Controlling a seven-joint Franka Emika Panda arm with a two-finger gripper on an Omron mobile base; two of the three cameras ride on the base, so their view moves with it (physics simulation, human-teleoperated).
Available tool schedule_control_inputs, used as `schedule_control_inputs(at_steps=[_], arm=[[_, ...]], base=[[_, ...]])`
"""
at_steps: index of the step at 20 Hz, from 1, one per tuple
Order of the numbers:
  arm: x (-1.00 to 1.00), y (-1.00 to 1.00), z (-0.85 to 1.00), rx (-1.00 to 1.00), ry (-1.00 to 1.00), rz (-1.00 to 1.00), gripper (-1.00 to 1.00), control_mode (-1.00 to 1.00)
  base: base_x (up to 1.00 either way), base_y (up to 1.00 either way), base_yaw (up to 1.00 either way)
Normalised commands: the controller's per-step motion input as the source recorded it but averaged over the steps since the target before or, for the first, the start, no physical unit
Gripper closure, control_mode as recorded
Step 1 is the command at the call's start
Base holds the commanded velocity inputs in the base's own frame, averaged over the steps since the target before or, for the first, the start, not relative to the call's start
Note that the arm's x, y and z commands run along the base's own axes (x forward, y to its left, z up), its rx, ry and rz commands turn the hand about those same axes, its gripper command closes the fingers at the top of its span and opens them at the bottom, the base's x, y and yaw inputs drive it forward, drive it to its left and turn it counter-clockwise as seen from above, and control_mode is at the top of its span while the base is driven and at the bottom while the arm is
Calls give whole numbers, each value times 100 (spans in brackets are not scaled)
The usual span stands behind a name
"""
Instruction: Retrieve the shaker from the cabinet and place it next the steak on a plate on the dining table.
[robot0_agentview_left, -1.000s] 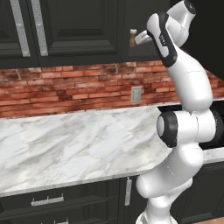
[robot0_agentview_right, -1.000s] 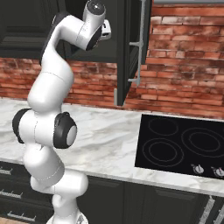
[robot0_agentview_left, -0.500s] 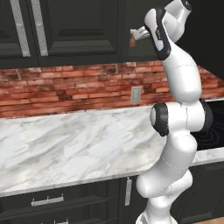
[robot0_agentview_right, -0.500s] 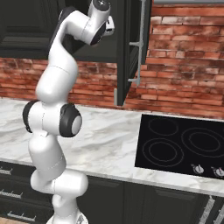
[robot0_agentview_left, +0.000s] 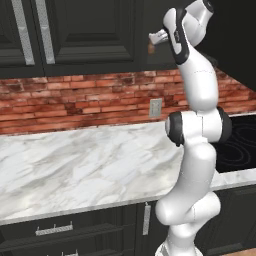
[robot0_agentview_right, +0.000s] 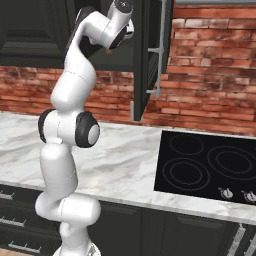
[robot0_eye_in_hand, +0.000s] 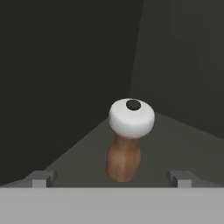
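Reached further up into cabinet (robot0_agentview_right: 150, 55) since earlier frame; tool (robot0_eye_in_hand: 111, 178) spread wide, straddling shaker (robot0_eye_in_hand: 127, 139) upright on shelf inside; could topple it if a fingertip clipped its top.

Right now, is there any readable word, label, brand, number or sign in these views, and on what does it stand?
None can be read.
shaker: no label; one plain dark dot on its white top.
stove knobs: markings too small to read.
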Motion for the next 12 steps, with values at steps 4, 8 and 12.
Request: schedule_control_inputs(at_steps=[4, 8, 12], arm=[[35, 0, 0, 0, 0, 7, -100, -100], [35, 0, 0, 0, 0, 7, -100, -100], [29, 0, 0, 0, 0, 6, -100, -100]], base=[[0, 0, 0], [0, 0, 0], [0, 0, 0]])
